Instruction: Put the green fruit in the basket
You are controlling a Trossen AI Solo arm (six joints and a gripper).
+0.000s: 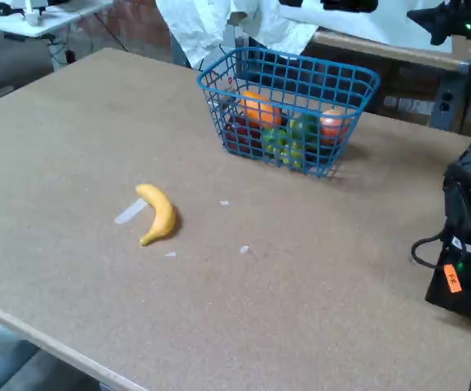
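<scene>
In the wrist view, the small dark green glossy fruit (304,126) lies inside the blue wire-mesh rectangular basket (333,81) at the far side of the brown fibreboard desk (301,277), among orange (260,107), red and paler yellow-green pieces. A yellow banana (158,213) lies well apart on the desk, nearer the camera. The arm's black base (468,236) shows at the right edge; the jaws are in view at the top right.

Basket (288,106) at table (317,309) rear; green fruit (303,128) inside; banana (159,213) front-left, well apart
</scene>
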